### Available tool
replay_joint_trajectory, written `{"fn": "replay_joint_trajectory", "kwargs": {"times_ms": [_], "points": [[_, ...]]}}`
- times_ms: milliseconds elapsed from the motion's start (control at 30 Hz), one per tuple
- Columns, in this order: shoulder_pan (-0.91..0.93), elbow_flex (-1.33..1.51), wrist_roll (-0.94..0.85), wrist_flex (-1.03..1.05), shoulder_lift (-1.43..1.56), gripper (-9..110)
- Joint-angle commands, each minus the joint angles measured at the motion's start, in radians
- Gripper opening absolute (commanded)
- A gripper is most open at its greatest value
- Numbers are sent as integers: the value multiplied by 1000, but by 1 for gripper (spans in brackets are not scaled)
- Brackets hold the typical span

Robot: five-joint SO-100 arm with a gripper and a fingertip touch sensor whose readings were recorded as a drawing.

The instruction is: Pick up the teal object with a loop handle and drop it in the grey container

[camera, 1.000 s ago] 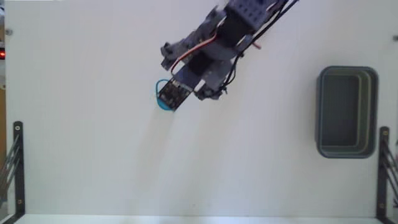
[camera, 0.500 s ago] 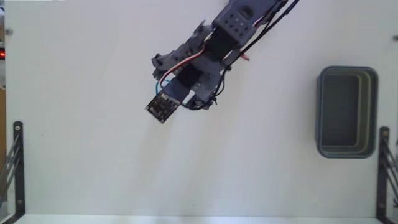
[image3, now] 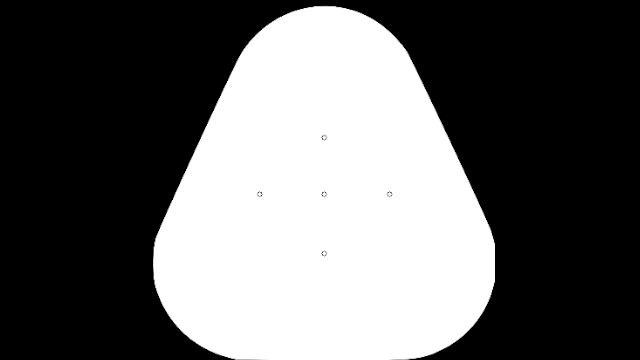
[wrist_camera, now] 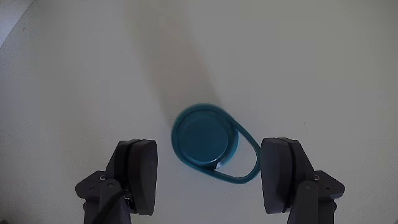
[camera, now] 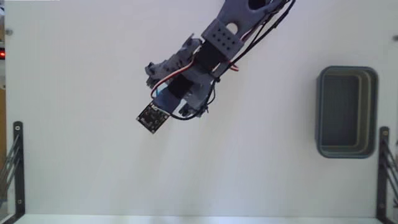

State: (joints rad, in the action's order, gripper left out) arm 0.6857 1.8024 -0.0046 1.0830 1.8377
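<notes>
In the wrist view the teal object with a loop handle lies flat on the white table, its thin loop pointing to the lower right. My gripper is open around it. The left finger and the right finger stand on either side without touching it. In the fixed view my gripper hangs left of centre at the end of the arm, which covers the teal object there. The grey container stands empty at the right edge, far from the gripper.
Black metal brackets stand at the table's lower left and lower right edges in the fixed view. The arm reaches in from the top right. The table is plain white.
The gripper has slid down and to the left in the fixed view. It now covers the teal object, whose edge and loop showed beside it earlier.
</notes>
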Motion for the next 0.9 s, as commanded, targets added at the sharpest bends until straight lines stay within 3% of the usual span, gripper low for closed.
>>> {"fn": "replay_joint_trajectory", "kwargs": {"times_ms": [0,867], "points": [[8,-60,5,-24,14,110],[8,3,5,-81,20,110]]}}
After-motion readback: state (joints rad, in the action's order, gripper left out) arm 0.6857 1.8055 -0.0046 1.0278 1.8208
